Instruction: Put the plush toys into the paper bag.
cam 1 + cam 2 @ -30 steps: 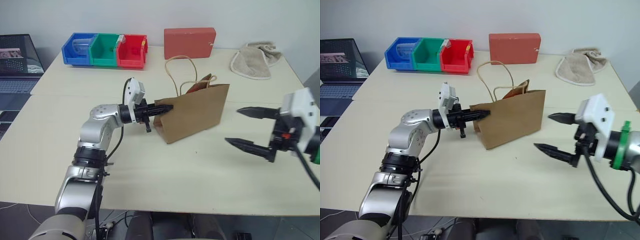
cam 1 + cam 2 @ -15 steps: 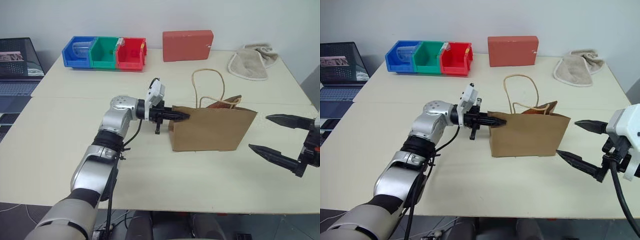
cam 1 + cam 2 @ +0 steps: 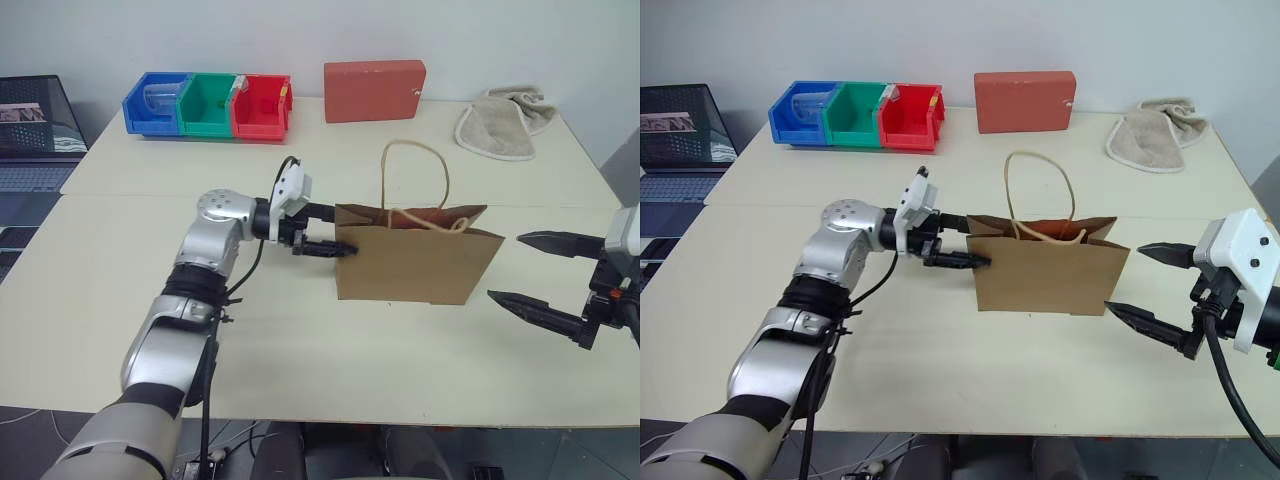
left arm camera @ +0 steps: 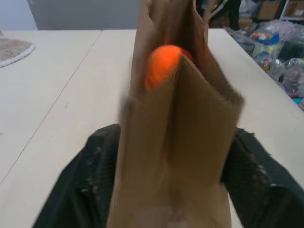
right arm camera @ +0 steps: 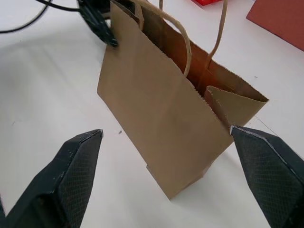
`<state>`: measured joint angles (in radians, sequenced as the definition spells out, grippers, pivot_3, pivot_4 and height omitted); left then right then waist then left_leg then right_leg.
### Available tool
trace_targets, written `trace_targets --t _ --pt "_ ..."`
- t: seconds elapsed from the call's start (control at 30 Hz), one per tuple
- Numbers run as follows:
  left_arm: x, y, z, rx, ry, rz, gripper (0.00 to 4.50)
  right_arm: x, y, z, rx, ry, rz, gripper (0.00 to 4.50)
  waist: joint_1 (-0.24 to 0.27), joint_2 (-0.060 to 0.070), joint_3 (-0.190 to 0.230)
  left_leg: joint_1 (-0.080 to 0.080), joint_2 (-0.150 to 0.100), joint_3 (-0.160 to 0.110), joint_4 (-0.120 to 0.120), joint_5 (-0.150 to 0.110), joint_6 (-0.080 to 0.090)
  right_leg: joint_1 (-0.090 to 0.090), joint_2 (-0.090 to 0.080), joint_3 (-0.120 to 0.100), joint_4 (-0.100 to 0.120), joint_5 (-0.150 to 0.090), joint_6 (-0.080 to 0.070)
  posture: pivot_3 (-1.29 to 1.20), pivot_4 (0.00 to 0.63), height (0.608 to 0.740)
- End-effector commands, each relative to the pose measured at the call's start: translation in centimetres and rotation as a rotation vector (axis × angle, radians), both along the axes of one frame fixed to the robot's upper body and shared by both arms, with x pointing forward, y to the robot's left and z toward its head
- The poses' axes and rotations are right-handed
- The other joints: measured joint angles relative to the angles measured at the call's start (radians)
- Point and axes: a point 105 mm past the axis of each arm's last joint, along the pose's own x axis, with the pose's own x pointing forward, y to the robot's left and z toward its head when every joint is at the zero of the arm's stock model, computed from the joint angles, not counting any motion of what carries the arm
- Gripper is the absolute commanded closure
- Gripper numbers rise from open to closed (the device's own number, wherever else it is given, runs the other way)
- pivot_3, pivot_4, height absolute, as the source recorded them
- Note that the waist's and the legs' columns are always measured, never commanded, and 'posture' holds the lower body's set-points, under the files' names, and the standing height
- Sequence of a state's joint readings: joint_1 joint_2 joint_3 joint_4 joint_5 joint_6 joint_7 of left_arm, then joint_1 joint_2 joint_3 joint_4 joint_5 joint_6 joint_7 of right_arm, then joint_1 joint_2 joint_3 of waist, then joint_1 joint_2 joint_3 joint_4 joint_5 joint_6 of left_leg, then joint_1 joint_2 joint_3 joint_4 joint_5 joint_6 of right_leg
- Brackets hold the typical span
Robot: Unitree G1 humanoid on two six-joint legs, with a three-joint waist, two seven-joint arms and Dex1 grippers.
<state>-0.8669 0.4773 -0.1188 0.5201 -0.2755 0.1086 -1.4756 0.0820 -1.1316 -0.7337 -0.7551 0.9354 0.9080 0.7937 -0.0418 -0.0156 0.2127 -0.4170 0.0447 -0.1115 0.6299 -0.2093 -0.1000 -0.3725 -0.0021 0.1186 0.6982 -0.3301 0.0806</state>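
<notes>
As the paper bag (image 3: 418, 255) stood upright, the left gripper (image 3: 340, 232) straddled its left edge, fingers spread, gripping nothing; the right gripper (image 3: 540, 272) gaped empty rightward.

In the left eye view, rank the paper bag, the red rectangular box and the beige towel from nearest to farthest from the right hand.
1. Paper bag: standing mid-table, just across from the right hand, on its inner side.
2. Beige towel: at the far right corner of the table.
3. Red rectangular box: at the far edge, beyond the bag's handles.
</notes>
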Motion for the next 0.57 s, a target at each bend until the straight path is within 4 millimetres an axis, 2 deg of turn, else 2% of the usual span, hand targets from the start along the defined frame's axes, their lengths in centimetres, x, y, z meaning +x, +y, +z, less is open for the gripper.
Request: trace_targets --t 0.03,0.13,0.3,0.47,0.57 --pt "-0.7 2.0 1.5 0.007 -0.063 0.071 0.05 0.4 -0.9 1.1 -0.031 -0.039 0.005 0.0 0.001 0.0 0.0 0.0 0.0 0.0 0.0 0.0 0.0 0.0 0.0 0.0 0.0 0.0 0.0 0.0 0.15 0.74" --pt "-2.0 6.5 1.4 0.144 -0.103 0.234 0.05 1.3 -3.2 2.1 -0.098 -0.041 0.004 0.0 -0.009 0.0 0.0 0.0 0.0 0.001 0.0 0.0 0.0 0.0 0.0 0.001 0.0 0.0 0.0 0.0 0.15 0.74" --pt "-4.1 11.3 2.6 0.263 -0.112 0.414 0.05 1.9 -6.1 2.8 -0.178 -0.021 0.01 0.0 -0.009 0.0 0.0 0.001 0.001 0.001 0.0 0.0 0.0 0.001 0.0 0.0 0.0 0.0 0.0 0.0 0.15 0.74" --pt "-5.0 13.4 3.6 0.239 -0.094 0.52 0.05 2.6 -7.5 3.2 -0.201 -0.021 0.009 0.0 -0.003 0.0 0.0 0.001 0.001 0.002 0.0 0.0 0.0 0.001 -0.001 0.0 -0.001 0.0 0.0 0.0 0.15 0.74" --pt "-5.4 13.8 3.2 0.237 -0.079 0.528 0.05 3.0 -7.6 3.0 -0.204 -0.016 0.024 0.0 -0.011 0.0 0.0 0.002 0.001 0.003 0.0 0.0 0.0 0.0 -0.001 0.001 -0.001 0.0 0.0 0.0 0.15 0.74"
